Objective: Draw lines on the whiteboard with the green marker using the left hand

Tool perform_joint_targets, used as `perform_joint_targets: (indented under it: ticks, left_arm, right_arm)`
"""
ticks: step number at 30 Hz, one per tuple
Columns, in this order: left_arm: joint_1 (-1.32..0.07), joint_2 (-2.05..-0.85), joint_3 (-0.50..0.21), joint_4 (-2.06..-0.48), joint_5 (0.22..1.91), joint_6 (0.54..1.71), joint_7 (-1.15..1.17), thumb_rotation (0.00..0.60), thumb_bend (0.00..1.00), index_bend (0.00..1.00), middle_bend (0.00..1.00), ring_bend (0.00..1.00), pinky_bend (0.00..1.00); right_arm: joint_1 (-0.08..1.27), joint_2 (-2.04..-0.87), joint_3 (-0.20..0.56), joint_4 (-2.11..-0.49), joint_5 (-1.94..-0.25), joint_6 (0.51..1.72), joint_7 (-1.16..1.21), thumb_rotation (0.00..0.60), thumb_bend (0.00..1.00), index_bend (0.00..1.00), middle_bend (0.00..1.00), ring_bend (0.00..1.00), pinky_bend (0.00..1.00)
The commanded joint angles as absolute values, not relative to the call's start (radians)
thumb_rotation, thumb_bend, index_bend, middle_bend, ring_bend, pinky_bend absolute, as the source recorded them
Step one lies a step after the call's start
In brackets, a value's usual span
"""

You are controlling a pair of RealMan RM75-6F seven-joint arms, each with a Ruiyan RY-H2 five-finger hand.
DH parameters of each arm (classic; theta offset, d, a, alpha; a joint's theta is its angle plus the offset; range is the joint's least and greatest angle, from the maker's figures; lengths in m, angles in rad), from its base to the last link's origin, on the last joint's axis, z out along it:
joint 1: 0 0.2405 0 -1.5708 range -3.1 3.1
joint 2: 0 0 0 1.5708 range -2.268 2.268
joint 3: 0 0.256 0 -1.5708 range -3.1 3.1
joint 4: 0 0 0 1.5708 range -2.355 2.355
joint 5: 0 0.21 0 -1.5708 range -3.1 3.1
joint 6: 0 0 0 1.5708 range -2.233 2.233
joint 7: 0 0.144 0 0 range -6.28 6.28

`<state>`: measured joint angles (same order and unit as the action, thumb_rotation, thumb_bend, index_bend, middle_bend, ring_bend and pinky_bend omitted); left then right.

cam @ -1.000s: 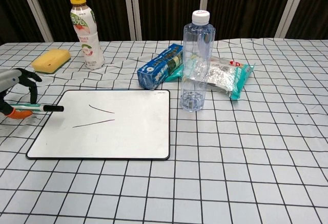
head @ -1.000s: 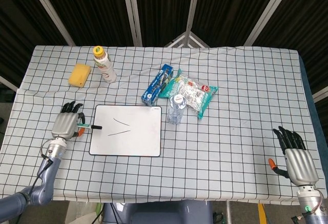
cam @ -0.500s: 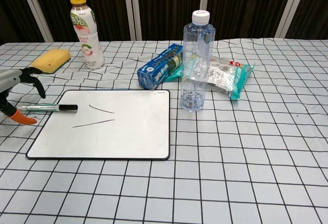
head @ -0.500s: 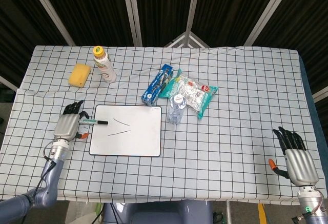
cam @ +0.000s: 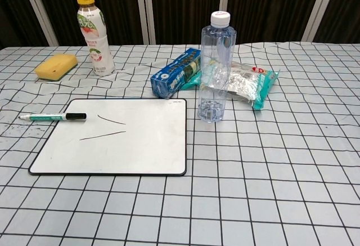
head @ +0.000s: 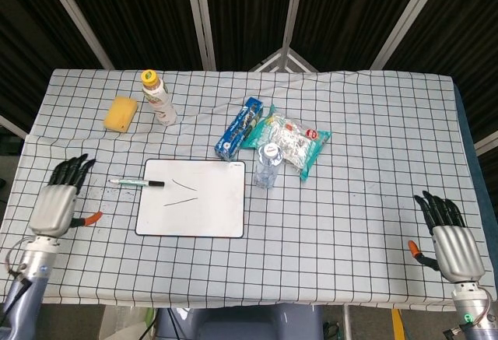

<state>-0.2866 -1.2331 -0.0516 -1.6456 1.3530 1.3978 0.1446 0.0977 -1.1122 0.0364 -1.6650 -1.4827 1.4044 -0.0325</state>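
The whiteboard (head: 194,212) (cam: 135,144) lies flat on the checked cloth with two short dark lines near its upper middle. The green marker (head: 134,182) (cam: 50,117) lies loose across the board's left edge, black cap over the board, body out on the cloth. My left hand (head: 56,202) is well left of the marker, near the table's left edge, fingers spread and holding nothing. My right hand (head: 450,235) rests at the front right corner, fingers apart and empty. Neither hand shows in the chest view.
A yellow sponge (head: 121,113) and a capped drink bottle (head: 159,99) stand behind the board on the left. A blue box (head: 240,127), a snack bag (head: 296,142) and a clear water bottle (cam: 215,68) sit just right of the board's far corner.
My left hand let go of the marker and drew back left and toward the front edge. The marker now lies on the board's left edge. The right hand stayed still.
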Motion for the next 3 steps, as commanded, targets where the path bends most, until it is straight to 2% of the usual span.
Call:
perform_joint_targets:
  ticks: [1, 3]
  left_arm:
    - [-0.197, -1.154, 0.014, -1.68, 1.413, 1.488, 0.128, 0.6, 0.11, 0.01, 0.0, 0.0, 0.0]
    - [-0.173, -1.134, 0.026, -1.684, 1.422, 1.51, 0.108, 0.6, 0.1, 0.0, 0.0, 0.0, 0.0]
  right_arm:
    - [0.098, -1.118, 0.036, -1.66, -1.49, 1.409, -0.04, 0.6, 0.35, 0.0, 0.0, 0.0, 0.0]
    - [0.099, -1.122, 0.037, -1.656, -1.493, 1.413, -0.044, 0.6, 0.35, 0.0, 0.0, 0.0, 0.0]
